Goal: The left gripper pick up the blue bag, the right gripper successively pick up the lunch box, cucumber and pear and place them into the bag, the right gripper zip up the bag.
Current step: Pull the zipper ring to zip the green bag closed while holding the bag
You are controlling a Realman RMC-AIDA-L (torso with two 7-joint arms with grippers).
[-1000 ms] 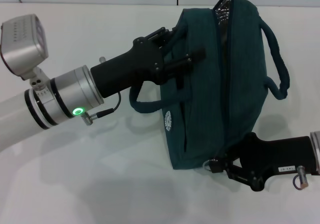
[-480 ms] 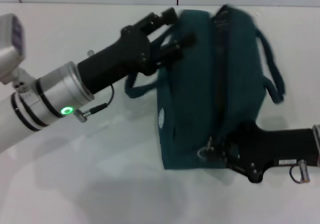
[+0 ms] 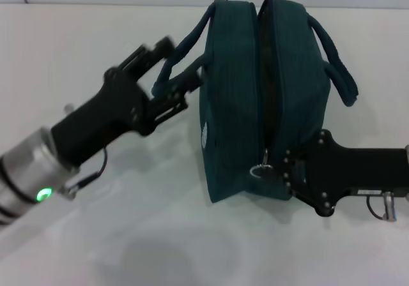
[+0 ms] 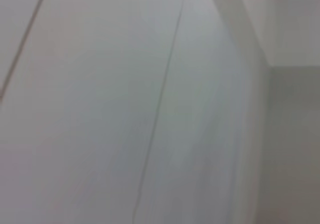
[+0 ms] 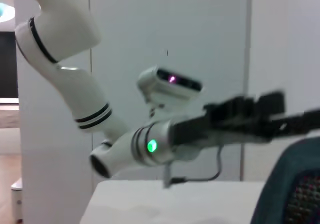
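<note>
Blue bag (image 3: 236, 101) stands upright on the white counter (image 3: 96, 56), centre, long axis running away from the robot; zip looks drawn to the near end, ring pull (image 3: 260, 170) hanging there. Right gripper (image 3: 285, 173) sits at that near end, just beside the pull, pressed together; can't tell if it's pinching it. Left gripper (image 3: 182, 85) is on the bag's left w/ handle (image 3: 182, 51) at its tips, spread open. Lots of open counter both sides.
</note>
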